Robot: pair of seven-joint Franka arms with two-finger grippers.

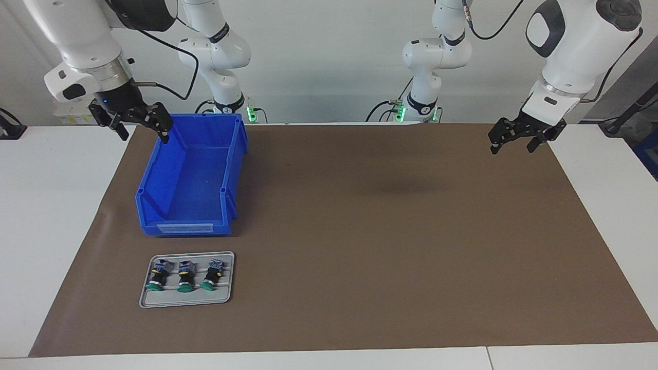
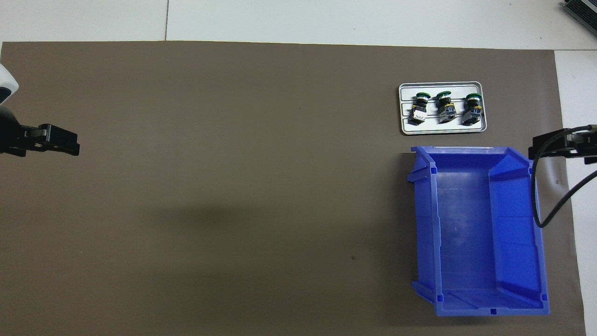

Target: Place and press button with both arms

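Three buttons with green caps and black bodies lie side by side in a grey tray (image 1: 185, 303): one (image 1: 154, 277), the middle one (image 1: 184, 277) and a third (image 1: 212, 276). They also show in the overhead view (image 2: 419, 107), (image 2: 444, 106), (image 2: 471, 108). My right gripper (image 1: 144, 134) hangs open and empty in the air over the outer edge of the blue bin (image 1: 187, 226), well apart from the tray. It also shows in the overhead view (image 2: 543, 147). My left gripper (image 1: 512, 148) hangs open and empty over the mat's edge at the left arm's end (image 2: 65, 144).
The blue bin (image 2: 485, 308) is empty and stands nearer to the robots than the tray (image 2: 443, 131), at the right arm's end. A brown mat (image 1: 385, 231) covers the table. A black cable (image 2: 536, 205) hangs over the bin's outer wall.
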